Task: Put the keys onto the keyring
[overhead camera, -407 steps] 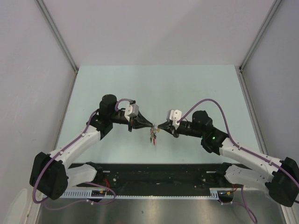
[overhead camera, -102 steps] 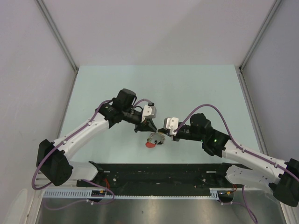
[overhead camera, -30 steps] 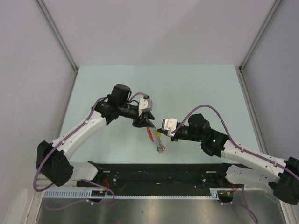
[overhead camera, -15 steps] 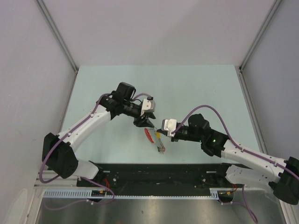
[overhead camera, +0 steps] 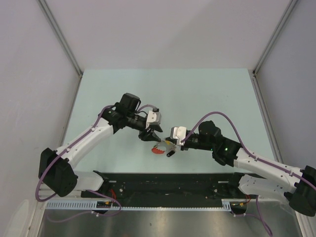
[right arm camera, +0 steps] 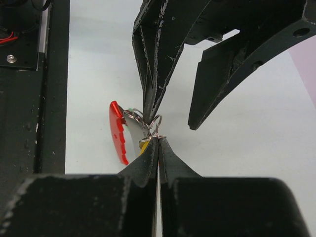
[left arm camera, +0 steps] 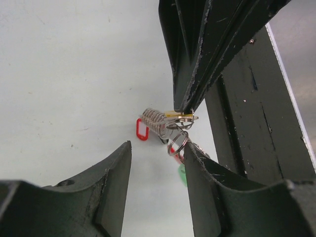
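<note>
Keyring (left arm camera: 154,122), judged light and slippery, is held mid-frame, pinched in the closed right hand (right arm camera: 157,140); left hand (left arm camera: 158,147) stands wide; recommend gripping the stiff red band (right arm camera: 117,131).

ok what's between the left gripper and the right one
The keyring bundle. The right gripper is shut on it, and its wire loop sits between the fingers of the open left gripper, close to one. Both wrist views show it.

Since 0.5 s ago: left gripper (overhead camera: 154,138) has come down towards the right gripper (overhead camera: 168,145), its jaws now straddling the keyring (overhead camera: 159,150). The keyring hung stretched out then; now it is bunched up, red band at lower left.
</note>
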`<state>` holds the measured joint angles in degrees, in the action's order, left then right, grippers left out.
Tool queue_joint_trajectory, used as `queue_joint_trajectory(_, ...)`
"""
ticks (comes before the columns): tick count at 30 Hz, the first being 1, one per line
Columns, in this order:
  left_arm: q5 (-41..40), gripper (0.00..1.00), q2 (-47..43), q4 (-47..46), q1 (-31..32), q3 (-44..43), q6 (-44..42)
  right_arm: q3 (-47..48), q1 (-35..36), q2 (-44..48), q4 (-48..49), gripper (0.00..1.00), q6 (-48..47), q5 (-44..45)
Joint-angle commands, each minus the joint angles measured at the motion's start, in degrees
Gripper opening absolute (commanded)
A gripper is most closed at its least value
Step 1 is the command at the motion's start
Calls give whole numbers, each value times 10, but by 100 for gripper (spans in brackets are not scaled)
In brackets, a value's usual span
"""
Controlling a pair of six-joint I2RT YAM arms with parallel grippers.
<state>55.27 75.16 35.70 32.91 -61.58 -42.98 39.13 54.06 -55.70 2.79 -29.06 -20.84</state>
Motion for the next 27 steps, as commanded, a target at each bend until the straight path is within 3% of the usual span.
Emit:
queue_joint_trajectory(1,99,52,-22,51,8,8,-2,23,7,4,21,0,-8,-9)
queue_joint_trajectory(12,108,51,-58,19,12,51,46,23,17,0,14,0,-16,-5)
queue_joint_trajectory(19,103,51,-124,-110,38,131,157,27,25,-5,10,0,-23,-6)
queue_joint_trajectory(27,58,51,-177,-190,50,190,245,31,30,-10,5,0,-27,-9)
